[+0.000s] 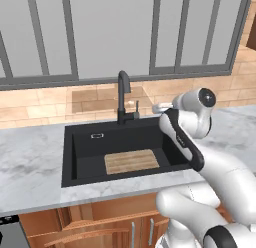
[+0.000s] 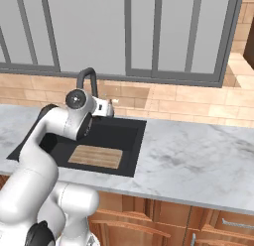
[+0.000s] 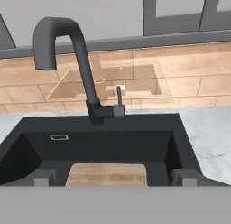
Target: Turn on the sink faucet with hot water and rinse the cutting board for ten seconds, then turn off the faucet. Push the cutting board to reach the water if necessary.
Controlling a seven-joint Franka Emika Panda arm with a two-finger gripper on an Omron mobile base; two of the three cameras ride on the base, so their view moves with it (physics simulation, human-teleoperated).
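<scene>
The gripper (image 3: 115,177) stands with its jaws wide apart and holds nothing; its two finger tips (image 3: 44,177) rise at both sides of the hand view, with the cutting board (image 3: 107,174) between them further down. The board lies flat on the floor of the sink (image 1: 82,152), a little toward the right half, and it is dry, since no water runs from the spout. The sink faucet (image 3: 76,60) rises from the back rim of the basin, and its lever handle (image 3: 119,101) stands upright on the right side. The hand points at this lever from the front, near it but not touching, probably because the lever must be turned first. The spout mouth hangs behind the board, so I think a push may be needed.
</scene>
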